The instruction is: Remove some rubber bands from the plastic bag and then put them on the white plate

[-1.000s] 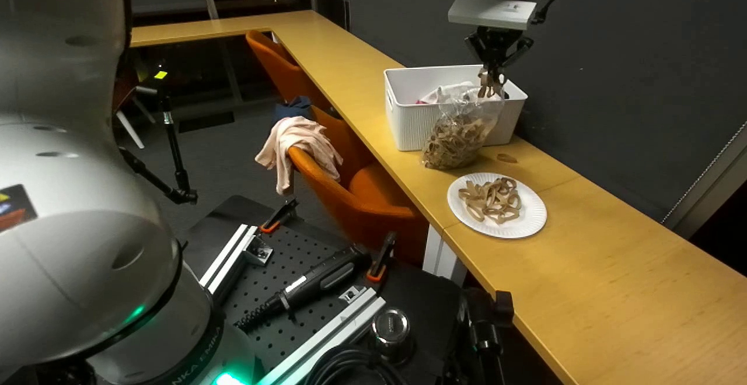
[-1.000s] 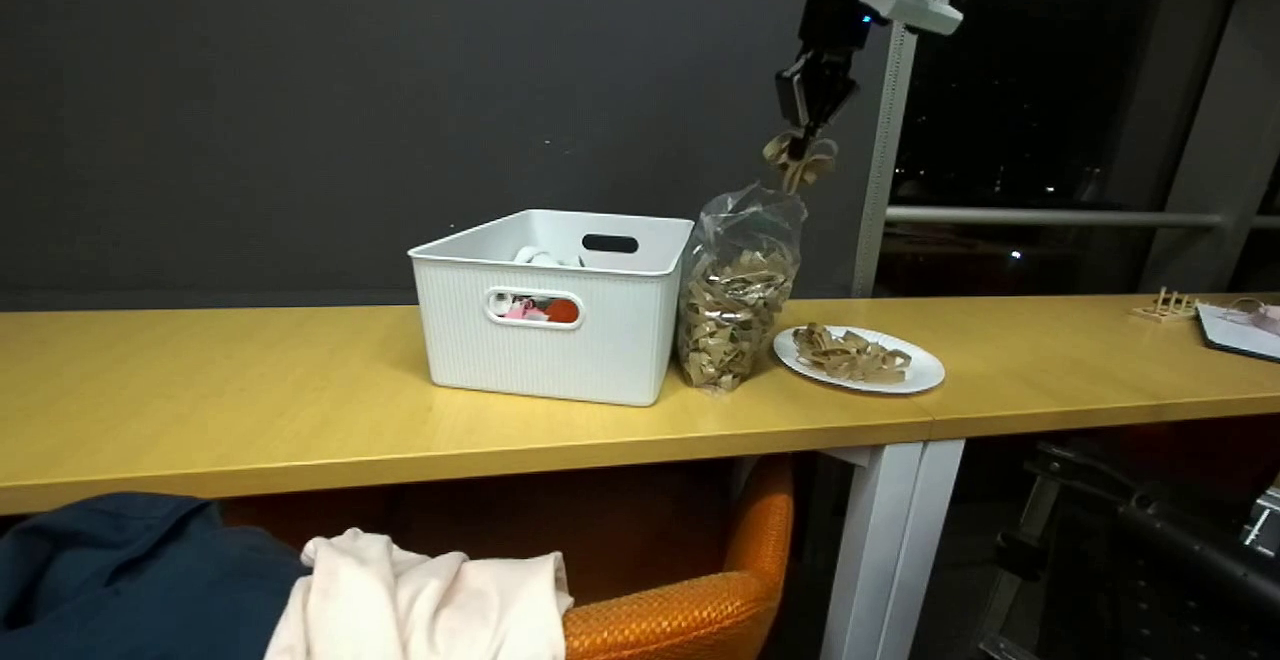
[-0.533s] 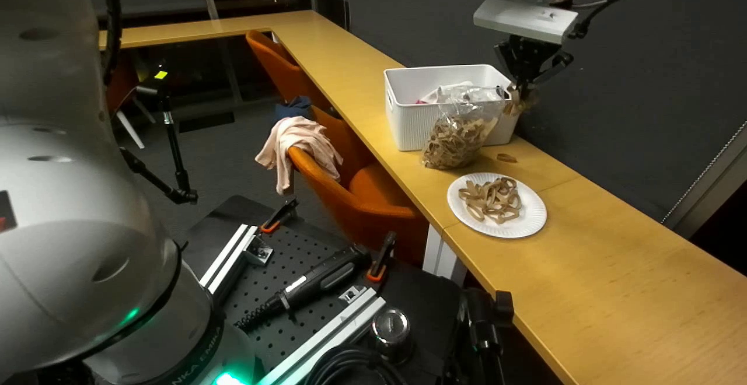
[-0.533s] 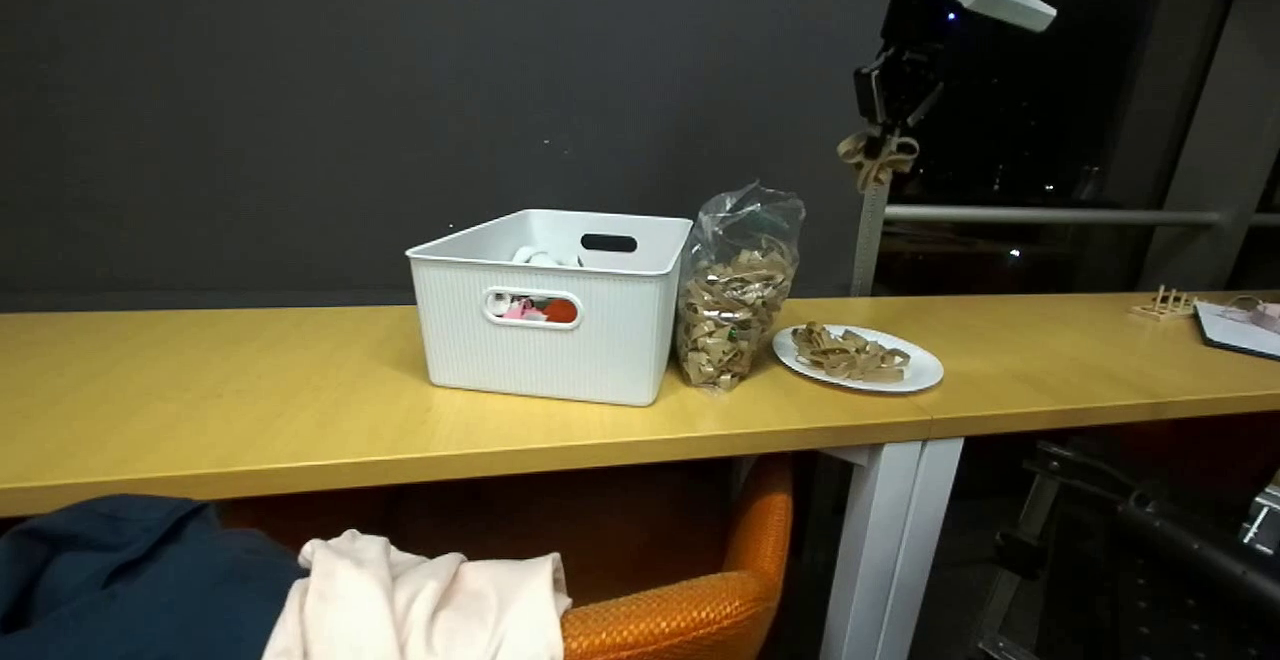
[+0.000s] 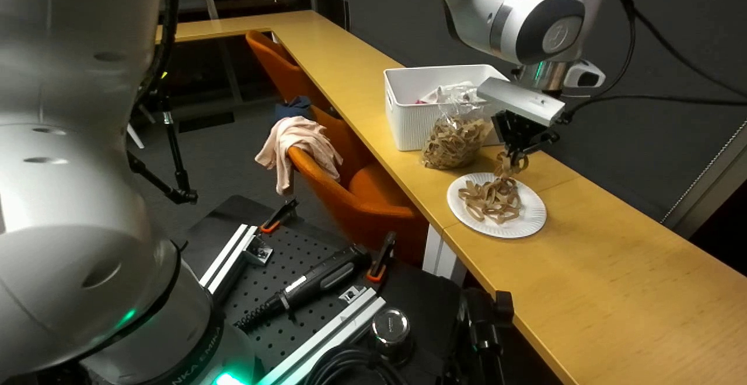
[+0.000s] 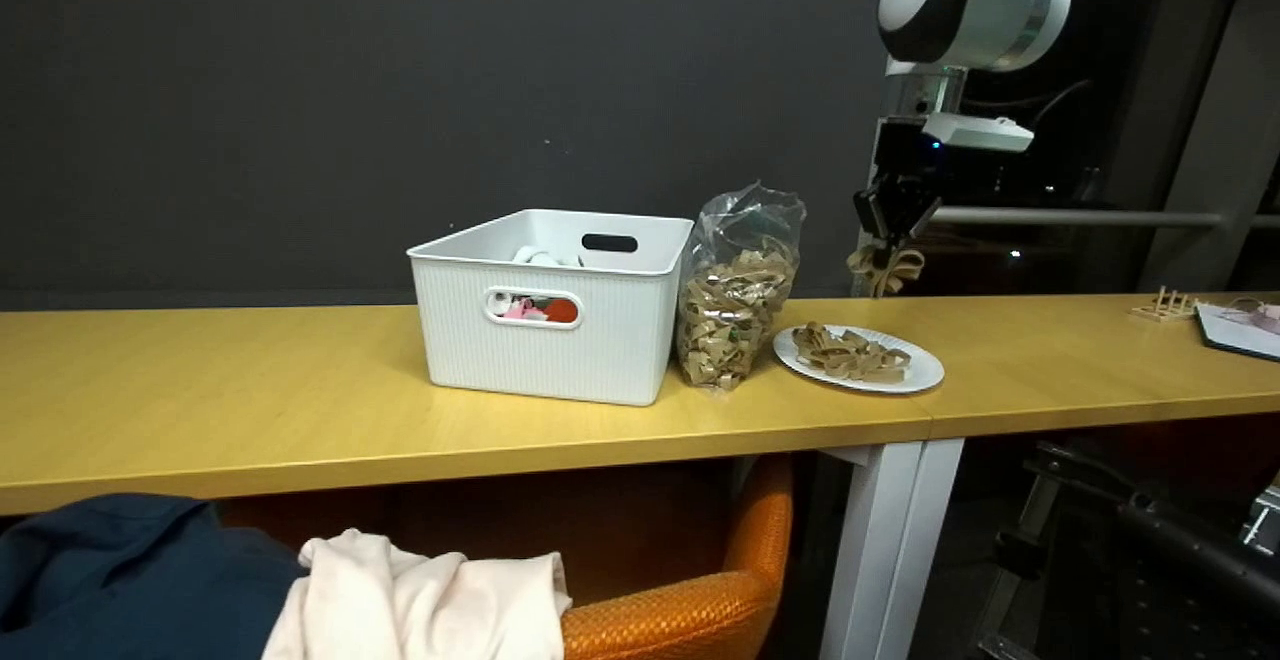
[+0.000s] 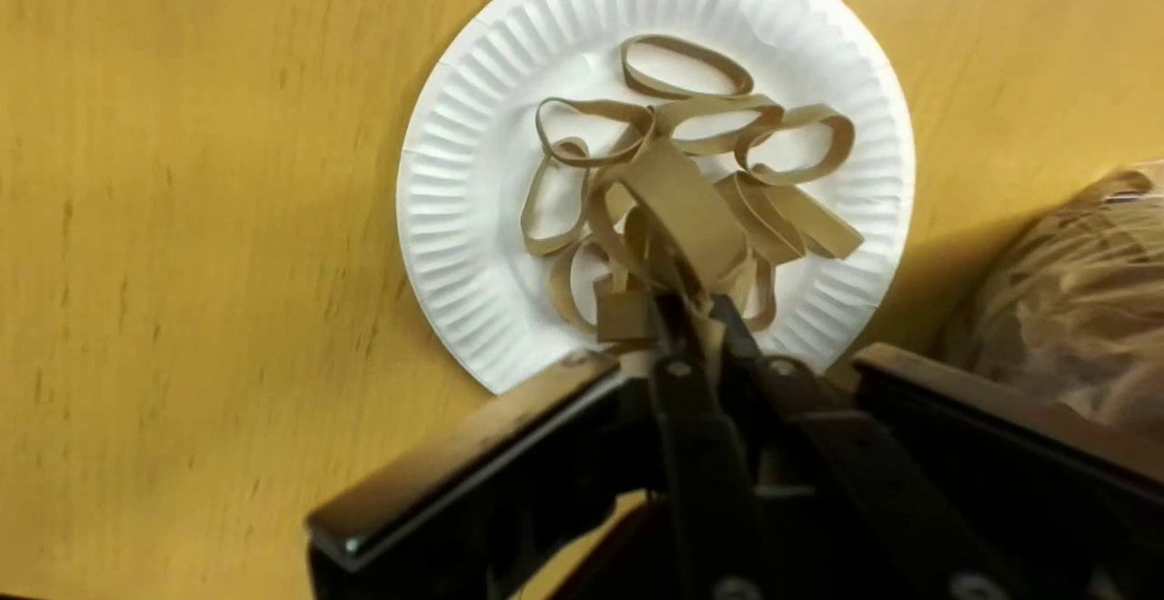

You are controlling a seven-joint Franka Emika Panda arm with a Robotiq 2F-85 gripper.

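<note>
Pincer clamped, I see the yellow table carrying the white basket, beside it the clear plastic bag of rubber bands, then the white plate with its tan heap; the small bunch I grip hangs over the plate.

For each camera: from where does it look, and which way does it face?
In an exterior view, raised near the arm base, looking down along the table; base, arm and tool show.
In an exterior view, from slightly above table height, facing the dark wall; only the arm's outer end and tool show.
In the wrist view, mounted by the tool, facing down at the white plate; only the tool shows.
Both exterior views share the white bin, plastic bag, plate and tool.
</note>
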